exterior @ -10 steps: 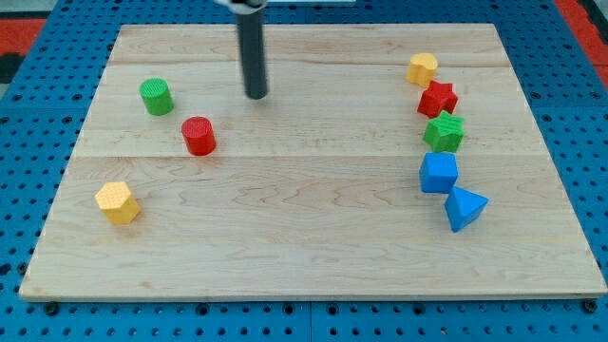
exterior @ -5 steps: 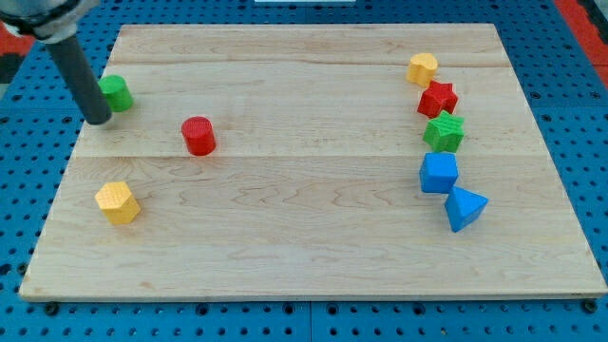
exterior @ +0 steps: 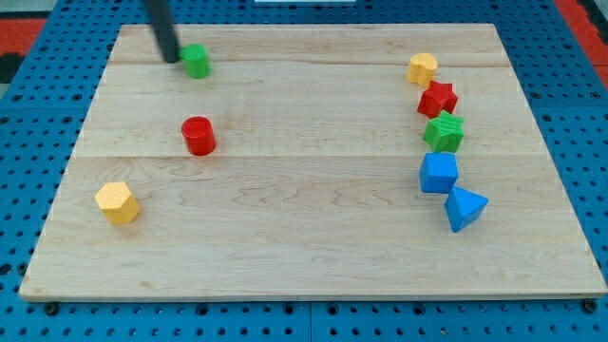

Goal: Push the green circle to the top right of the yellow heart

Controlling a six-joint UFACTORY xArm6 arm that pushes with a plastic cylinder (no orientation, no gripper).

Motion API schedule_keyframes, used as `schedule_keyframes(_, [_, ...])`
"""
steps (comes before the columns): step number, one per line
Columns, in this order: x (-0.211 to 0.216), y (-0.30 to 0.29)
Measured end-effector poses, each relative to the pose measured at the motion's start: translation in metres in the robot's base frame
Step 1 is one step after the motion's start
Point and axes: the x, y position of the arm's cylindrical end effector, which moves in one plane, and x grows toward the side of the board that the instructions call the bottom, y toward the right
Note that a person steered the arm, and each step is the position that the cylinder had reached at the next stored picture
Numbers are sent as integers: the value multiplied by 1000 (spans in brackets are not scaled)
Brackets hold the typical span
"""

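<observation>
The green circle (exterior: 197, 61), a small green cylinder, stands near the board's top left. My tip (exterior: 170, 57) is right at its left side, touching or nearly touching it. The rod rises from there to the view's top. The yellow heart (exterior: 423, 68) lies far off at the top right of the board, heading a column of blocks. The green circle is far to the left of the yellow heart.
A red cylinder (exterior: 199, 136) stands below the green circle. A yellow hexagon (exterior: 117, 202) lies at the lower left. Below the yellow heart sit a red star (exterior: 438, 99), a green star (exterior: 444, 132), a blue cube (exterior: 438, 173) and a blue triangle (exterior: 465, 208).
My tip swung from the top middle to the left of the green circle, knocking it left, then pushed it up and to the right. The other blocks have not moved.
</observation>
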Motion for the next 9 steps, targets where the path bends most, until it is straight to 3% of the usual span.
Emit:
schedule_keyframes(1, [15, 68])
schedule_keyframes(2, [56, 76])
schedule_keyframes(3, [33, 134])
schedule_keyframes(5, [1, 88])
schedule_keyframes(6, [-23, 97])
schedule_keyframes(7, [-25, 170])
schedule_keyframes(9, [20, 183])
